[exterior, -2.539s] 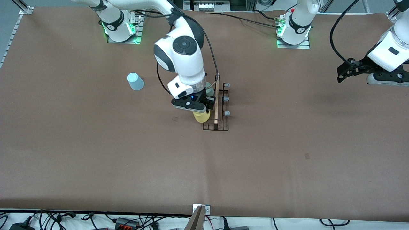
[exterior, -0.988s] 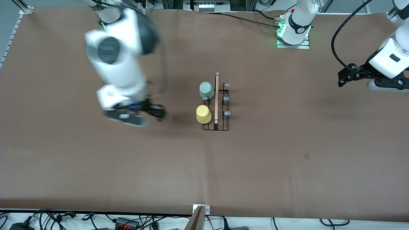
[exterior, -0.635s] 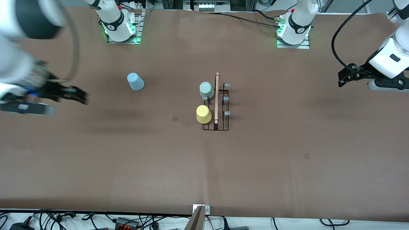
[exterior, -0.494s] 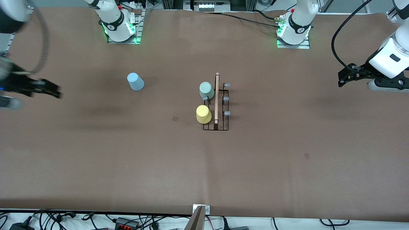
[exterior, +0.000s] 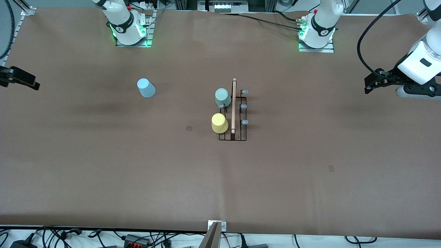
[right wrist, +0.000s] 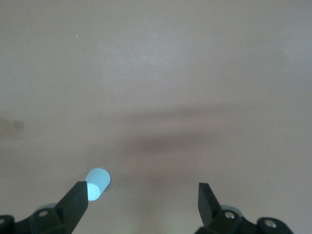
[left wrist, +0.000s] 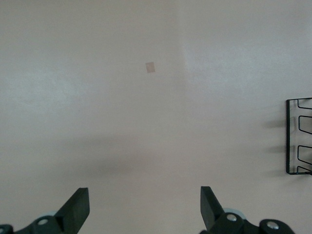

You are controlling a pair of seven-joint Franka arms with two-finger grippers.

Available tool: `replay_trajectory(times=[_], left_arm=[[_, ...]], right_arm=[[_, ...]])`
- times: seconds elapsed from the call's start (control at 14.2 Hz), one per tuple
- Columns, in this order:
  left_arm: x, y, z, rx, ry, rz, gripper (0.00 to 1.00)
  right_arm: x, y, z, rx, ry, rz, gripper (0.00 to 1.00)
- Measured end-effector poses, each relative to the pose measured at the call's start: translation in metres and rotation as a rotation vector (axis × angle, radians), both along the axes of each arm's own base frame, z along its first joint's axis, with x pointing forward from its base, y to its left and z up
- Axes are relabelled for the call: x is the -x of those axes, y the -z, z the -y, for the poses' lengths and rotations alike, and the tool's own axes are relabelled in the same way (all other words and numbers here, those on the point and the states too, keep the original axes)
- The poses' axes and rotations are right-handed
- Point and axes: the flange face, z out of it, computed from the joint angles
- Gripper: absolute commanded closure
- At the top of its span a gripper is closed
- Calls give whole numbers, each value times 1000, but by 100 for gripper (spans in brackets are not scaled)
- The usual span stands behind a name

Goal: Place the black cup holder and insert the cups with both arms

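Right gripper (right wrist: 141, 204) spread wide, empty, cut off at brown table (exterior: 137, 172) edge; light blue cup (right wrist: 97, 182) partly hidden by fingertip. Left gripper (left wrist: 145, 210) likewise wide, waiting.

The right arm rises from its base at the top of the front view and runs out of view, so only its right hand (exterior: 31, 83) shows, at the edge of the counter (exterior: 220, 179) at the right arm's end, fingers spread wide with nothing between them. The left hand (exterior: 368, 86) hangs over the counter's left-arm end, also spread wide and empty, its white wrist above it, waiting.
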Motion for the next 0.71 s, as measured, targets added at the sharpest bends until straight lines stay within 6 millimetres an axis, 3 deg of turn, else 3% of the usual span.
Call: replay_trajectory(times=[0.21, 0.49, 0.71], left_arm=[[0, 0, 0, 0, 1, -1, 0], [0, 0, 1, 0, 1, -1, 0], [0, 0, 1, 0, 1, -1, 0]], right_arm=[[-1, 19, -5, 2, -11, 22, 0], [6, -1, -10, 6, -17, 65, 0], [7, -1, -10, 5, -17, 51, 0]])
